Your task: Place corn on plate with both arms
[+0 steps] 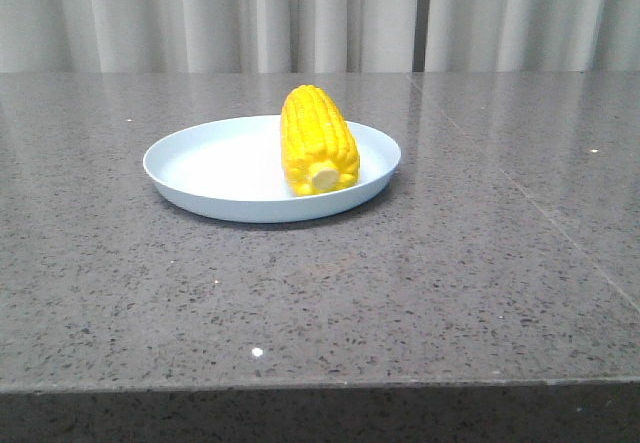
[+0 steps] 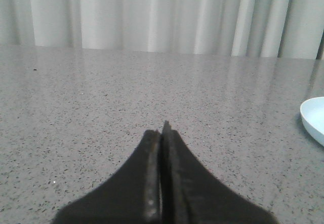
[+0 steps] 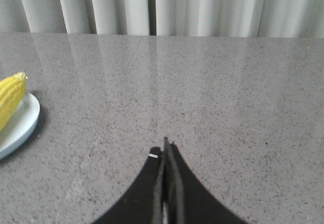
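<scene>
The corn (image 1: 318, 141) lies on the pale blue plate (image 1: 200, 168), toward its right side. Both the left gripper (image 2: 163, 133) and right gripper (image 3: 166, 148) are closed and empty, apart from the plate. A bump to the table (image 1: 450, 283) could roll the corn off the low rim.

table (image 1: 480, 263) open all round — only obstacle: plate (image 1: 200, 195) | corn (image 1: 317, 139) lies in it

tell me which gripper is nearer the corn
Right, as far as these views show. The right gripper, shut, has the corn in its view on the plate. The left gripper, also shut, sees only the plate's edge, no corn.
</scene>
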`<state>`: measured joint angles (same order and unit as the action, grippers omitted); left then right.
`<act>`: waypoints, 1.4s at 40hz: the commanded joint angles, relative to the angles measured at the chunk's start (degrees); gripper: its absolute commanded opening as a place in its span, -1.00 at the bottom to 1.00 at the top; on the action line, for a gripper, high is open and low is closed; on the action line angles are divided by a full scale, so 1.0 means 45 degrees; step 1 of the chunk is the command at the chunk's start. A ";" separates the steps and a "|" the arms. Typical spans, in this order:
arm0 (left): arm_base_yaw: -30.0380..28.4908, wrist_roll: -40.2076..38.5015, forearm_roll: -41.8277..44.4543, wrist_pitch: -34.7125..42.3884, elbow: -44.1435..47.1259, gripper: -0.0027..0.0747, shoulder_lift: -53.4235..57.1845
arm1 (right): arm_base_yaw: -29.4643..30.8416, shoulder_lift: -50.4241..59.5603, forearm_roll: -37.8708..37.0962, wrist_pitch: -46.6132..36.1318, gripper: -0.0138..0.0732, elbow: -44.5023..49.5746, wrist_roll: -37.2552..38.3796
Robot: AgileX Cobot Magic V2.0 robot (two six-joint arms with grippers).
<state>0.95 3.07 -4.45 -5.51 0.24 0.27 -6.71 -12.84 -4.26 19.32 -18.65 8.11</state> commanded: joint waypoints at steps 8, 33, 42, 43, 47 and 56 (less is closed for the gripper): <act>-0.0012 -0.0012 -0.0005 0.1091 0.0058 -0.98 0.0272 | 0.1013 0.1182 0.0947 -0.2551 -0.82 0.2841 -0.0954; -0.0012 -0.0012 -0.0005 0.1091 0.0058 -0.98 0.0264 | 0.1631 0.3196 0.0947 -0.1755 -0.82 0.4419 -0.0954; -0.0012 -0.0012 -0.0005 0.1091 0.0058 -0.98 0.0264 | 0.1631 0.3196 0.0947 -0.1755 -0.82 0.4419 -0.0954; -0.0012 -0.0012 -0.0005 0.1091 0.0058 -0.98 0.0264 | 0.1631 0.3196 0.0947 -0.1755 -0.82 0.4419 -0.0954; -0.0012 -0.0012 -0.0005 0.1091 0.0058 -0.98 0.0264 | 0.1631 0.3196 0.0947 -0.1755 -0.82 0.4419 -0.0954; -0.0012 -0.0012 -0.0005 0.1091 0.0058 -0.98 0.0264 | 0.1631 0.3196 0.0947 -0.1755 -0.82 0.4419 -0.0954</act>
<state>0.95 3.18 -4.45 -5.51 0.24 0.27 0.20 0.57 0.00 15.53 1.50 4.20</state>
